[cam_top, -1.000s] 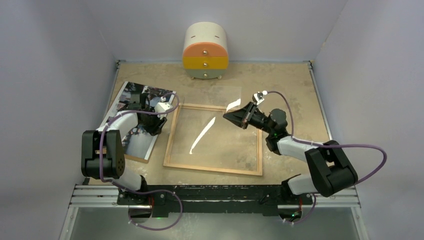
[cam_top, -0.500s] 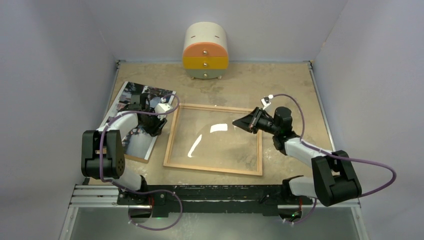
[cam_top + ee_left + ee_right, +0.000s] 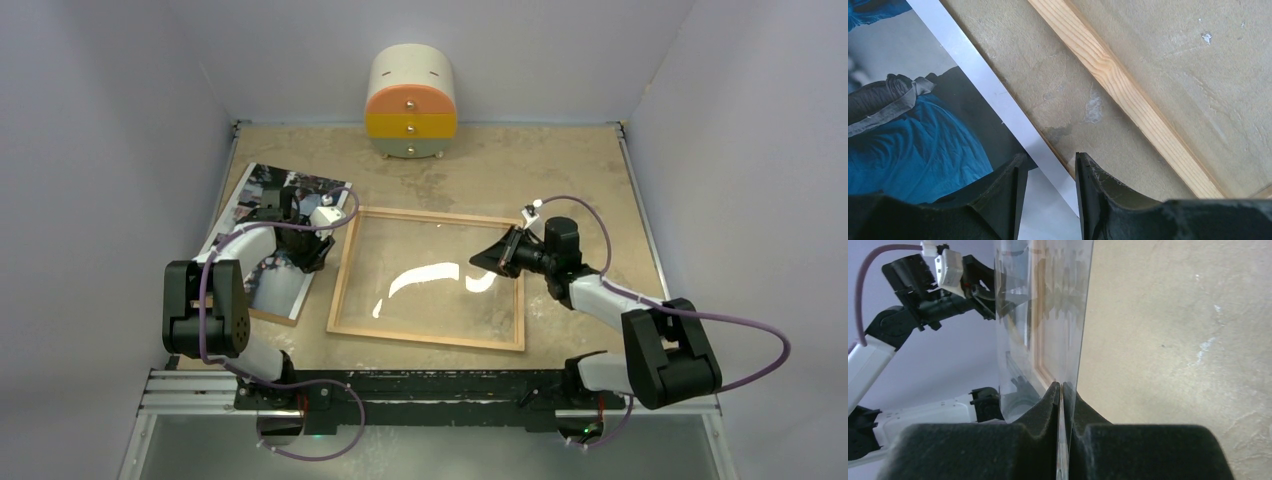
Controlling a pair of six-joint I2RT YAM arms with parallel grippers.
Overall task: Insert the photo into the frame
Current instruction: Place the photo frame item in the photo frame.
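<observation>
The frame [image 3: 430,340] of light wood lay flat in the middle of the table [image 3: 560,160], its long sides running left to right. The photo [image 3: 262,188] was not inside it. It lay just beside the frame's left rail, turned a little, with its far corner pointing to the back wall. Under its near edge we could see a thin strip of a brown board [image 3: 268,317].

The left gripper [image 3: 1050,162] stood over the right border of the photo, close to the frame. Its fingers [image 3: 1008,195] were apart with a narrow gap, and the white border of the photo ran below this gap. We saw nothing pinched between them.

The right gripper [image 3: 1062,387] was raised above the table near the right rail of the frame. Its fingers were pressed together on the edge of the clear pane [image 3: 430,275], which reached from them toward the left over the inside of the frame. Bright glare marked its surface. The pane was lifted and tilted, not resting fully in the frame.

A round drawer cabinet [image 3: 411,105], cream, orange and yellow, stood at the back edge of the table, well apart from both arms.
</observation>
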